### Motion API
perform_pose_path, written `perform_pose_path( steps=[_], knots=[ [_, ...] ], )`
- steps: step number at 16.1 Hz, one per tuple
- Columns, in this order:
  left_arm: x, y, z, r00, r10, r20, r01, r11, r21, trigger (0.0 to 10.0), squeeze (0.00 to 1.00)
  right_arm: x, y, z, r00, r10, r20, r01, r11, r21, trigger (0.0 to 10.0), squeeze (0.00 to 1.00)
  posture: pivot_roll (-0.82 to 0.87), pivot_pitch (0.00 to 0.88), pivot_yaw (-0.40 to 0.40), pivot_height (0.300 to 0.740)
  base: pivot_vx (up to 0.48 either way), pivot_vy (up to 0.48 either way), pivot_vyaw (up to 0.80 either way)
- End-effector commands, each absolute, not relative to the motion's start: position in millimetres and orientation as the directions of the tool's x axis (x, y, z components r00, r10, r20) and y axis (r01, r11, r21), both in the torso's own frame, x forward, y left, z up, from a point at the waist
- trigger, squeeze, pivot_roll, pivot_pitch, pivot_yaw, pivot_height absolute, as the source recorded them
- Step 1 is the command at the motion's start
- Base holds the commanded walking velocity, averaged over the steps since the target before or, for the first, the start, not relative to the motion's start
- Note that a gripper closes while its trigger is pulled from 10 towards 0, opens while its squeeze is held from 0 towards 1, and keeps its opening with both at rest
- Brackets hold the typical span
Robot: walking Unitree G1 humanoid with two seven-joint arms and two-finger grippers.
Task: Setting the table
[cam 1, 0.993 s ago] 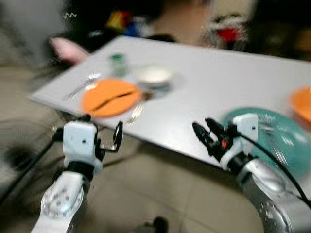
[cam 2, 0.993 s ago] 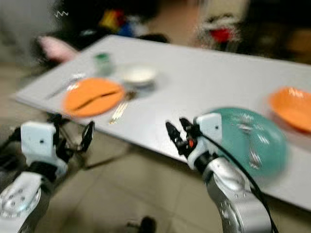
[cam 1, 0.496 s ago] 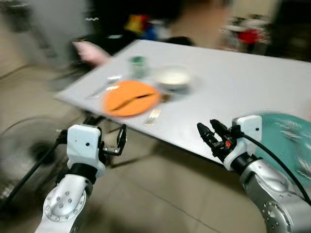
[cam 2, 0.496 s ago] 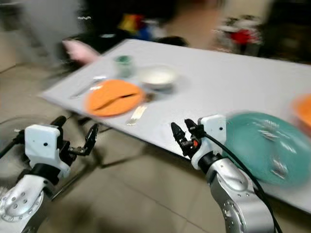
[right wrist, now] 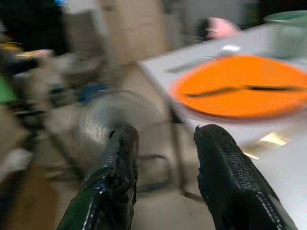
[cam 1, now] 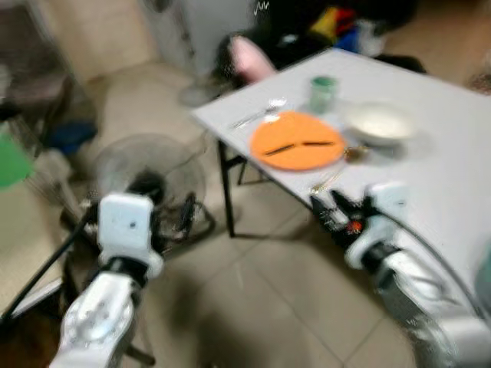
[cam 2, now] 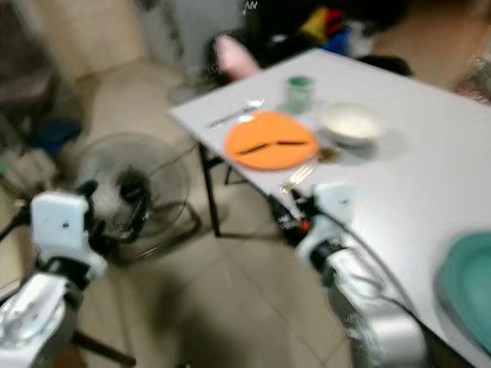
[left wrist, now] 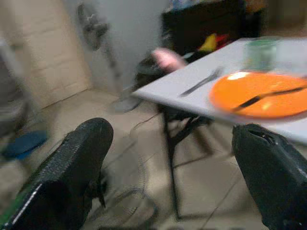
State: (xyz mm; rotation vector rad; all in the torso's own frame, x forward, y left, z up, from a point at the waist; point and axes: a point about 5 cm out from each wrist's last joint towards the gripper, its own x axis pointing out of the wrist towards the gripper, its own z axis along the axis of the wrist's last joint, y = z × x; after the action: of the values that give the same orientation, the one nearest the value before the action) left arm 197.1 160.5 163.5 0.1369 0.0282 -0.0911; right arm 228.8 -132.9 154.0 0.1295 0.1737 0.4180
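Observation:
An orange plate (cam 1: pixel 298 142) with dark utensils across it lies near the corner of the white table (cam 1: pixel 437 165). Beside it are a white bowl (cam 1: pixel 378 123), a green cup (cam 1: pixel 323 83), a silver fork (cam 1: pixel 257 113) and a gold spoon (cam 1: pixel 328 180). A teal plate (cam 2: pixel 469 285) shows at the table's near right. My right gripper (cam 1: pixel 326 211) hovers open at the table's front edge, just short of the orange plate (right wrist: pixel 240 86), holding nothing. My left gripper (left wrist: pixel 172 143) is open over the floor, left of the table, with nothing between its fingers.
A floor fan (cam 1: pixel 146 172) lies on the tiled floor left of the table, by the black table legs (cam 1: pixel 226 192). A pink object (cam 1: pixel 249 55) and dark clutter sit behind the table's far corner. Blue and green items (cam 1: pixel 69 134) are at far left.
The whole view has swung left, so the table now sits to the right and the floor fan has come into sight. Both arms keep the same pose, grippers unchanged.

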Motion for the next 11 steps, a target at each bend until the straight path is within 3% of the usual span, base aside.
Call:
perform_pose_path(
  steps=[1, 9, 11],
  knots=[
    [197.4, 158.8, 165.5, 0.995, -0.096, -0.026, 0.098, 0.986, 0.137, 10.0, 0.0, 228.0, -137.2, 156.2, 0.905, 0.403, -0.137, -0.383, 0.912, 0.149, 10.0, 0.0, -0.07, 0.0, 0.087, 0.74, 0.0, 0.0, 0.8],
    [197.4, 158.8, 165.5, 0.995, -0.096, -0.026, 0.098, 0.986, 0.137, 10.0, 0.0, 228.0, -137.2, 156.2, 0.905, 0.403, -0.137, -0.383, 0.912, 0.149, 10.0, 0.0, -0.07, 0.0, 0.087, 0.74, 0.0, 0.0, 0.8],
    [196.3, 164.3, 167.8, 0.997, -0.075, -0.025, 0.078, 0.987, 0.141, 10.0, 0.0, 231.3, -131.1, 149.4, 0.897, 0.413, -0.155, -0.38, 0.902, 0.205, 10.0, 0.0, -0.05, 0.0, 0.065, 0.74, 0.0, 0.366, 0.0]
  ],
)
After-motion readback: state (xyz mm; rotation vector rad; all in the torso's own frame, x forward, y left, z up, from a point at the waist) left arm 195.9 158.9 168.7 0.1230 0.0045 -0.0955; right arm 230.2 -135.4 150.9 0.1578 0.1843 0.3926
